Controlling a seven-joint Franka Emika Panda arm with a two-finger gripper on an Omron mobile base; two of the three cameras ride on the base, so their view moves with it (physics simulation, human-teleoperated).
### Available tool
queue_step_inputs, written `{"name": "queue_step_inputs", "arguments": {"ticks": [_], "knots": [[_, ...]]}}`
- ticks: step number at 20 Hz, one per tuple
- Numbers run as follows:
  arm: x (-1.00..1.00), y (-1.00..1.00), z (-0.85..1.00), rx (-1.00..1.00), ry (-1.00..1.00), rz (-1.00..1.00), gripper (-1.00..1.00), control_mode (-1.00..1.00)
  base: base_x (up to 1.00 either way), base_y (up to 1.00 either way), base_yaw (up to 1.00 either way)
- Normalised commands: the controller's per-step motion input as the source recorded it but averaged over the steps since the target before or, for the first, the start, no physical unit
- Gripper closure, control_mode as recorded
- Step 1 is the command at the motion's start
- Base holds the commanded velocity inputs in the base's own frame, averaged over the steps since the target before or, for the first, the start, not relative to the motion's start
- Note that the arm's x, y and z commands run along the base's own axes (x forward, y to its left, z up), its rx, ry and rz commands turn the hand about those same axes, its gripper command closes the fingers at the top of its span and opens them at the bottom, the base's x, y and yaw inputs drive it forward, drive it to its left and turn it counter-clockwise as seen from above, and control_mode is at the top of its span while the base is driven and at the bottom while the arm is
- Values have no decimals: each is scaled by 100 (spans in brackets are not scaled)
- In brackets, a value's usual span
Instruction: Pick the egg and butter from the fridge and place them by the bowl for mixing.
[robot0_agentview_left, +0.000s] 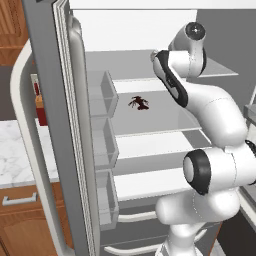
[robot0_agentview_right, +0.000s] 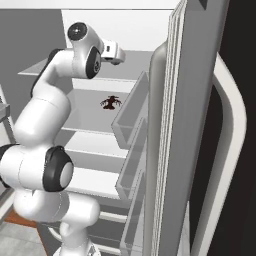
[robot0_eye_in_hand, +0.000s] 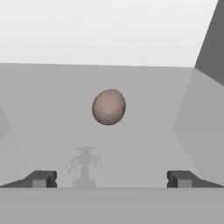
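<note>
With the fridge (robot0_agentview_left: 60, 125) door swung open, the arm reaches in at the upper shelf level. The hand (robot0_eye_in_hand: 111, 179) is level, spread fully wide, holding nothing, pointing straight at the egg (robot0_eye_in_hand: 109, 106) on a glass shelf just ahead. I'd advance squarely so the egg sits centred between the fingertips (robot0_eye_in_hand: 41, 178), then close gently. A dark spiky item (robot0_agentview_left: 138, 103) lies on the shelf below.

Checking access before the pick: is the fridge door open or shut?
Open: the fridge door is swung wide, baring white shelves and the egg.
</note>
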Motion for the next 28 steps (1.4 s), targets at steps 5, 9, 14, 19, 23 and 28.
{"name": "queue_step_inputs", "arguments": {"ticks": [5, 9, 14, 19, 23, 28], "knots": [[22, 2, -7, -4, 0, 0, -100, -100, 0, 0, 0], [23, 0, -2, 0, 0, 0, -100, -100, 0, 0, 0], [19, 0, -5, 0, 0, 0, -100, -100, 0, 0, 0], [22, 0, -9, 0, 1, 0, -100, -100, 0, 0, 0], [37, 0, -7, 0, 0, 0, -100, -100, 0, 0, 0], [36, 0, -1, 1, 2, 0, -100, -100, 0, 0, 0]]}}
